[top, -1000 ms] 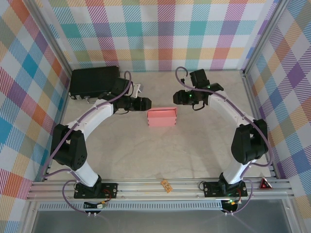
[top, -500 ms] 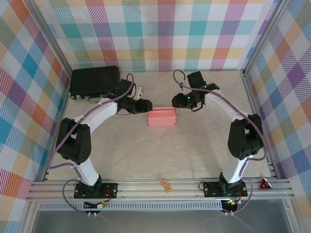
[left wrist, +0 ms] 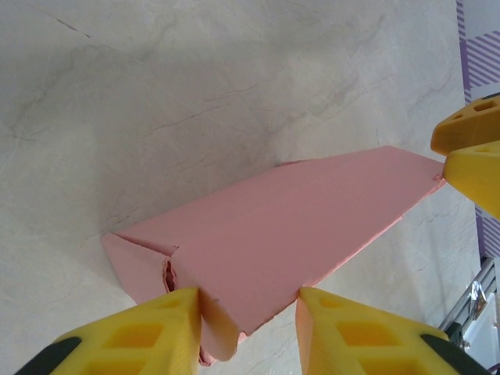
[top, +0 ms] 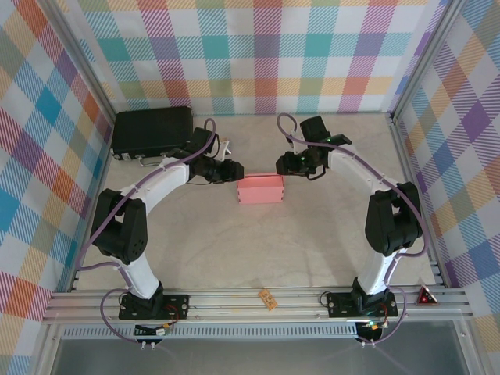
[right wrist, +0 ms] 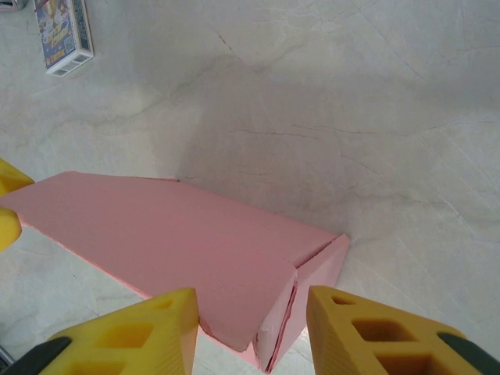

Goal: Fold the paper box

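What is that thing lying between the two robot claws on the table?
The pink paper box lies between the left gripper and the right gripper, one at each end, seen in the top view.

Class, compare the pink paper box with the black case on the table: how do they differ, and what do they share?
Colour: the paper box is salmon pink, the black case is black.
Size: from above, the paper box looks smaller than the black case.
Place: the paper box lies near the middle of the table, the black case in its far left corner.
Both are rectangular and lie flat.
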### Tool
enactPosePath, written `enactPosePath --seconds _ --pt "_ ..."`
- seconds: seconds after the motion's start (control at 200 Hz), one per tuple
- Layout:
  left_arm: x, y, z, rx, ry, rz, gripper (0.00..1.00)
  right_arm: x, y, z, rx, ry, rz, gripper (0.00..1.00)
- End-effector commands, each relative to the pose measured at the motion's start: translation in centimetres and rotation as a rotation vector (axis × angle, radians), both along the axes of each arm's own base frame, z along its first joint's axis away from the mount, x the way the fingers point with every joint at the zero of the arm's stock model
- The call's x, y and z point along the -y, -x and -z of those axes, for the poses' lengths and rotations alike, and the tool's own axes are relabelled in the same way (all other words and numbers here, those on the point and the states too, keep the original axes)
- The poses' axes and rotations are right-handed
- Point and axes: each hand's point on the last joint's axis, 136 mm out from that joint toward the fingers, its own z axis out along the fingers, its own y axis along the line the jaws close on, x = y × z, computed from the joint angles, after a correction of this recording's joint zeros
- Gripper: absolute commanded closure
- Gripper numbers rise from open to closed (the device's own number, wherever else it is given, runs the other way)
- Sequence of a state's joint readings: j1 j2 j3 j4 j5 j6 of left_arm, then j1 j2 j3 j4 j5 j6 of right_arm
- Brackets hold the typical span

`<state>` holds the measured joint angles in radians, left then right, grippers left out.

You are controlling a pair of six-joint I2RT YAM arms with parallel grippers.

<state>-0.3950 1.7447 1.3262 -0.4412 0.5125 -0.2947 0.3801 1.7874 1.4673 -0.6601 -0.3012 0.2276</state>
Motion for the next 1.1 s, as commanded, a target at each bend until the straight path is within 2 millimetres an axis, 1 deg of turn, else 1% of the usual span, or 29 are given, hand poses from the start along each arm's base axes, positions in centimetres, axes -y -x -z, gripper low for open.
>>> enactPosePath --seconds 0.0,0.105,0.395,0.485,0.565,0.68,0.74,0.86,0.915,0.985,1.095 --pt "0.3 0.8 0.6 -0.019 -0.002 0.026 0.68 -0.2 1.3 0.9 -0.045 -0.002 -0.031 0.59" --pt "0.2 1.1 0.9 -0.023 -0.01 0.028 0.7 -0.3 1.7 1.2 -0.055 -0.001 -0.039 0.59" --pt "-0.2 2.2 1.9 -0.043 -0.032 0.036 0.7 -0.3 2.8 2.2 -0.085 0.01 -0.057 0.6" --pt "-0.3 2.4 1.8 -0.039 -0.036 0.039 0.7 -0.2 3.1 2.6 -0.094 0.017 -0.06 0.6" --pt "-0.4 2.6 1.5 -0.026 -0.034 0.04 0.66 -0.1 3.4 2.9 -0.102 0.026 -0.063 0.6" --pt "-0.6 2.5 0.2 0.019 -0.03 0.037 0.59 0.0 3.6 3.4 -0.112 0.034 -0.063 0.6" --pt "-0.9 2.4 -0.4 0.046 -0.036 0.023 0.53 0.1 3.7 3.6 -0.117 0.04 -0.062 0.6" --pt "-1.6 1.8 -1.2 0.1 -0.055 -0.025 0.49 0.0 3.8 3.7 -0.119 0.042 -0.064 0.6" --pt "-2.0 1.4 -1.2 0.109 -0.068 -0.058 0.46 0.1 3.8 3.8 -0.119 0.044 -0.065 0.59" --pt "-1.8 1.2 -0.8 0.093 -0.068 -0.057 0.46 0.1 3.8 3.9 -0.122 0.045 -0.064 0.59" --pt "-1.0 1.0 0.3 0.032 -0.063 -0.031 0.5 0.0 3.8 3.9 -0.122 0.044 -0.066 0.59"
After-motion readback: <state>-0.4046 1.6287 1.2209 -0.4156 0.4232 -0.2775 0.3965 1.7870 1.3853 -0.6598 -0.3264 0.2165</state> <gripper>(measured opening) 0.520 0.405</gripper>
